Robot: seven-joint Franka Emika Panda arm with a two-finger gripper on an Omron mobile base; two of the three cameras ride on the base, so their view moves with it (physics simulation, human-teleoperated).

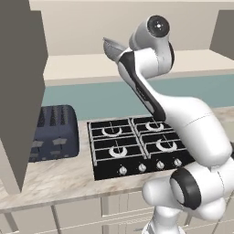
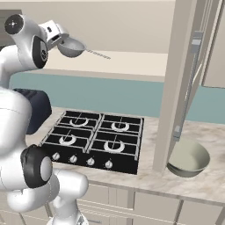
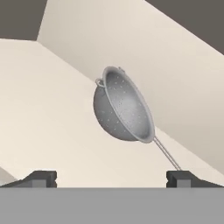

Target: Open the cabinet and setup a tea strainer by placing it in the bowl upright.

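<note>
Our arm reaches up into the open cabinet [image 2: 182,79], pincer [image 3: 111,177] spread wide and empty, the tea strainer [image 3: 122,107] at twelve o'clock ahead of its tips.

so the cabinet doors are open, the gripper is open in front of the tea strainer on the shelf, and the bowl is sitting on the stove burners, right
Not quite: the bowl is not on the stove. The right base view shows it on the marble counter to the stove's right, by the open cabinet door. The rest holds: the gripper is open, facing the tea strainer on the shelf.
</note>
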